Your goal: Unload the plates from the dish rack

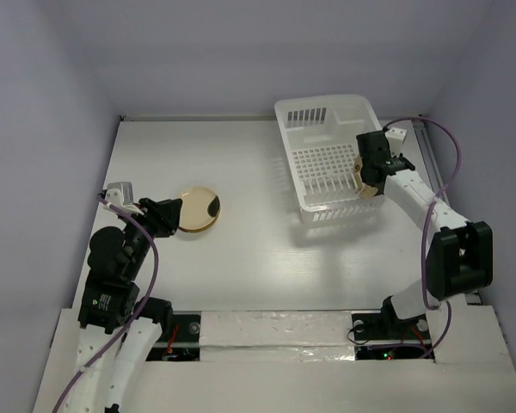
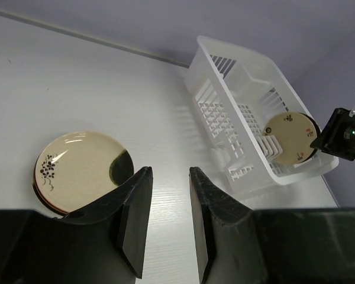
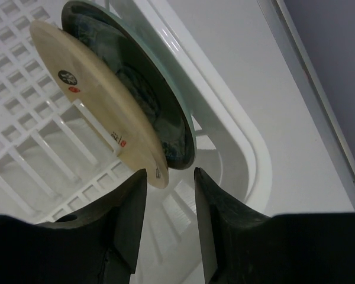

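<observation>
White table point(image 1: 267, 258), dish rack point(image 1: 344, 116): beige plate point(image 3: 94, 94) judged rigid, slick, breakable; to be pinched at rim. Right gripper point(image 3: 168, 177), left gripper point(image 2: 168, 177): jaws parted.

Top cam sits high, above & behind the arm bases, looking down & fwd over the whole table point(image 1: 267, 258). It's a wide, distant view w/ the dish rack point(image 1: 331, 155) far right & the stacked plates point(image 1: 196, 209) near left. Left wrist cam is low over the table's left side, facing far-right past the left gripper's fingers point(image 2: 136, 219). At mid range, it shares the stack, the rack & the right arm point(image 2: 342, 135) w/ the top cam. Right wrist cam is v. close at the rack's near right end, looking past the right gripper's fingers point(image 3: 130, 219) at a beige plate point(image 3: 94, 89) & a dark plate point(image 3: 148, 100) on edge. The beige one also shows in the left wrist view.
</observation>
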